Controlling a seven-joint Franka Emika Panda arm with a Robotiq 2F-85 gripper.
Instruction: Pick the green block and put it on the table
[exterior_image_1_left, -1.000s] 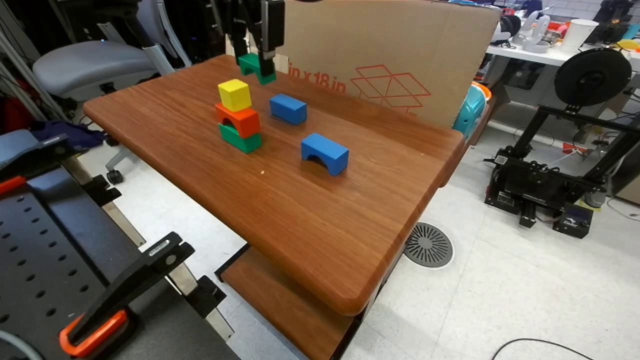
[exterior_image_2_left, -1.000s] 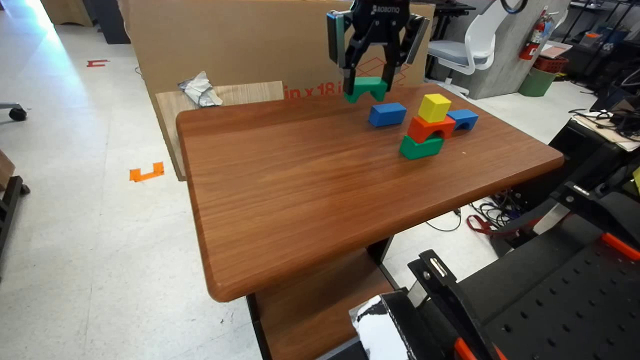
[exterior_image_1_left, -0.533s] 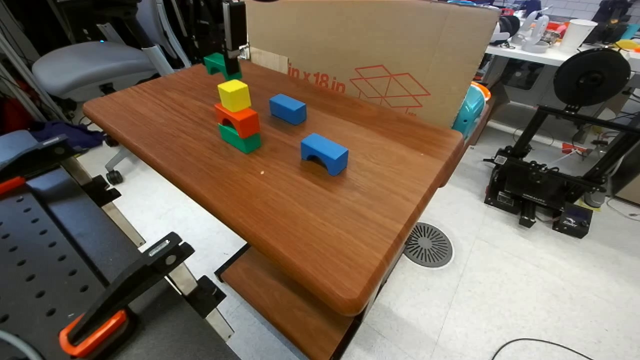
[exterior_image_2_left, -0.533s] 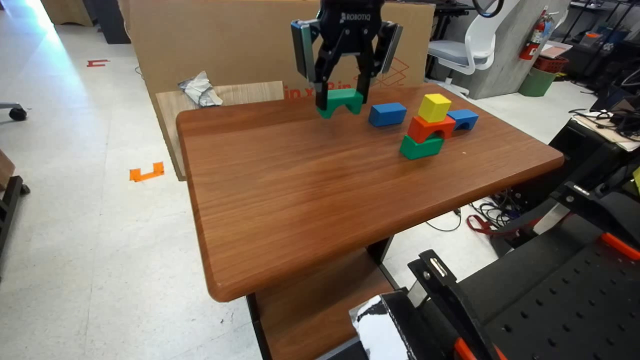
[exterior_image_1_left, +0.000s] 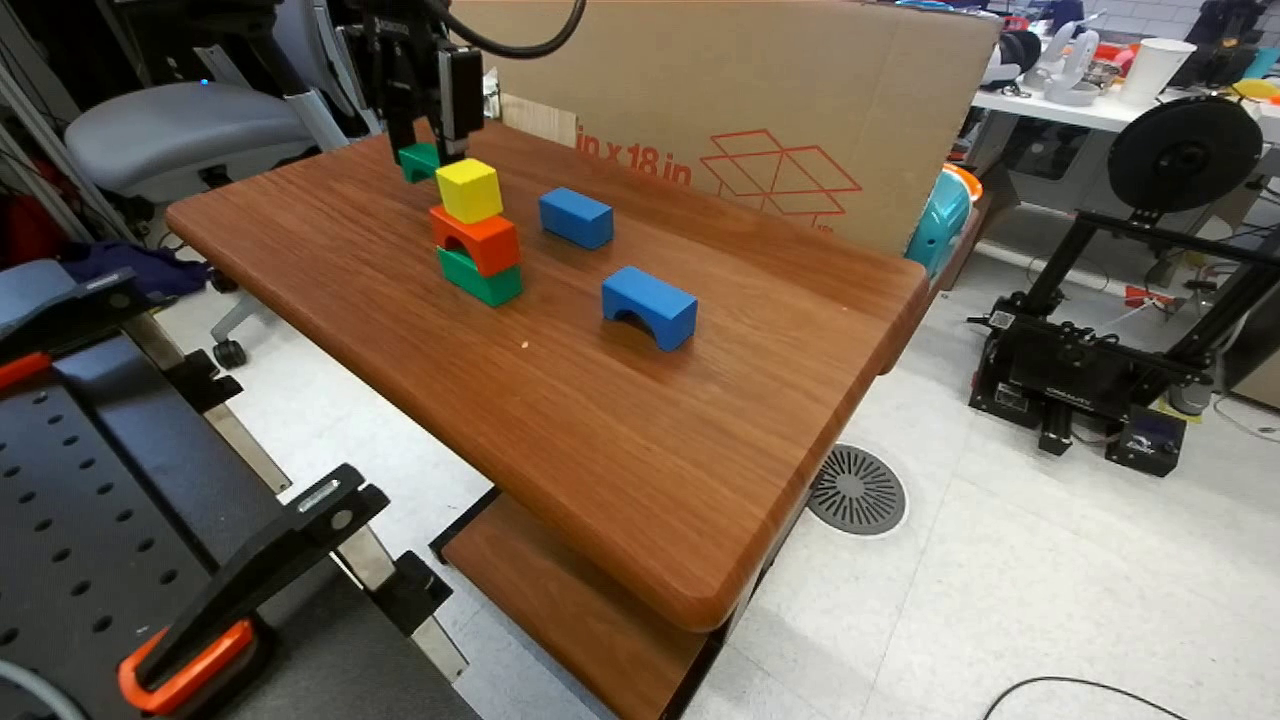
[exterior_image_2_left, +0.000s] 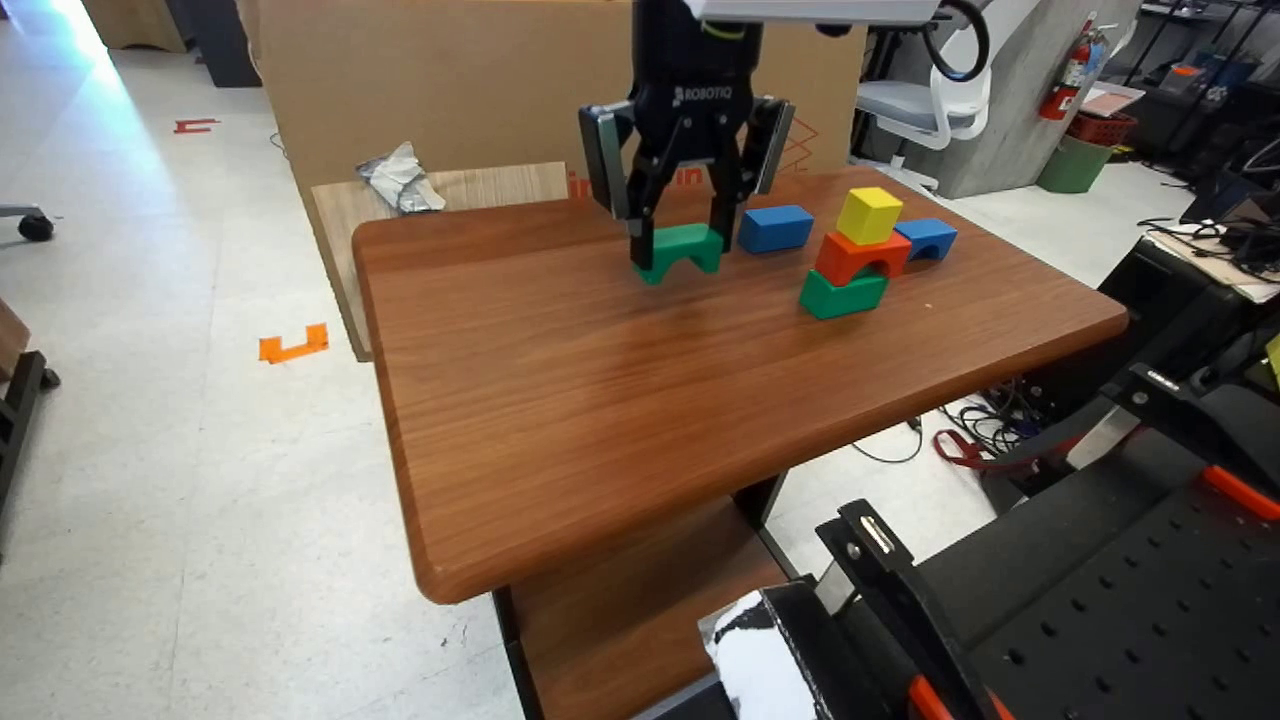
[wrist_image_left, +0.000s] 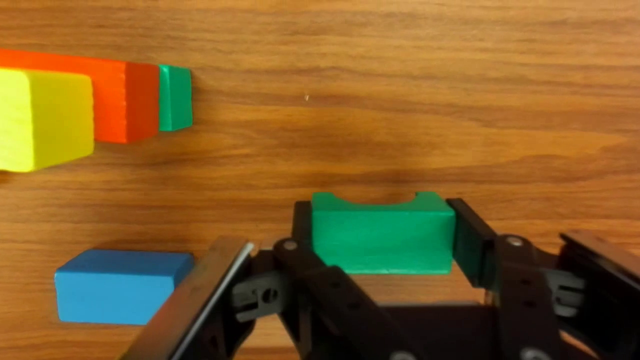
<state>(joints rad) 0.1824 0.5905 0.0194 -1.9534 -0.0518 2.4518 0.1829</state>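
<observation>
With the gripper (exterior_image_2_left: 681, 246), holds the green block (wrist_image_left: 382, 242) by its two short ends, pressing black fingertips (wrist_image_left: 302, 222) against both. In the wrist view, fills the whole span between the jaws, end to end. In an exterior view, sits right at the lower ends of the fingers, over the table (exterior_image_2_left: 560, 400), nearer the cardboard box (exterior_image_2_left: 450, 90) than the front edge. Cannot tell touching from hovering just above the table.

Runs left to right across the wrist view, long axis straight from finger to finger and close to parallel with the blue block (wrist_image_left: 115, 297) at lower left. Turns the arched opening down to the table and the flat back up into the grip. Looks near level.

Has a bridge shape: two stubby feet with a shallow curved cut between, straight edges, a smooth flat top. Shows a plain, even green, much the same as the bottom green piece (exterior_image_1_left: 490, 288) beneath the orange arch (exterior_image_1_left: 495, 245) and the yellow cube (exterior_image_1_left: 468, 190). Lies well apart from those three in the wrist view; in an exterior view, appears only in part, beside the yellow cube and partly covered by a finger.
</observation>
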